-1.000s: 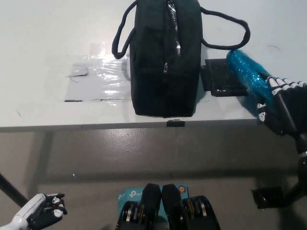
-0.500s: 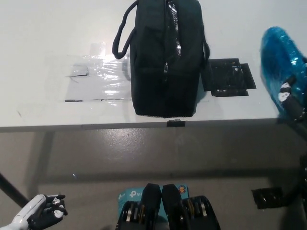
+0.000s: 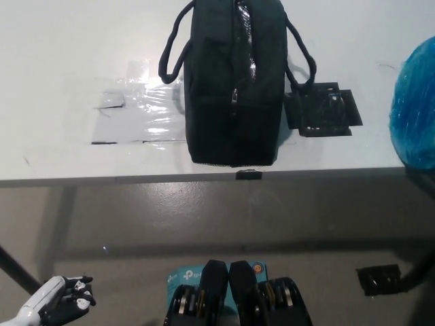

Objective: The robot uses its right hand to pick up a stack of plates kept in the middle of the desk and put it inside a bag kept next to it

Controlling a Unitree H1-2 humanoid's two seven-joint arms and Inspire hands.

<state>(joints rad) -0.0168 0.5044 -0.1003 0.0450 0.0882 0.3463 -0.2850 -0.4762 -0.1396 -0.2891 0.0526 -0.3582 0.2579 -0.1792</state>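
Observation:
The stack of plates [image 3: 416, 102], wrapped in shiny blue film, hangs in the air at the right edge of the head view, cut off by the frame. It is off the white desk [image 3: 81, 54] and close to the camera. My black right hand is hidden behind the stack, and only a dark sliver of the arm [image 3: 423, 179] shows under it. The black bag [image 3: 234, 81] lies in the middle of the desk, its zip running along the top and a handle loop on each side. My white left hand [image 3: 62, 303] rests low at the bottom left, holding nothing.
A black square mat [image 3: 323, 109] lies on the desk between the bag and the plates. Clear tape [image 3: 136, 112] is stuck to the desk left of the bag. The desk's front edge [image 3: 136, 180] runs across the picture, with grey floor below.
The blue stack has risen off the black mat and swung right and toward the camera. The bag's right handle has dropped closer to the bag. The left hand has not moved.

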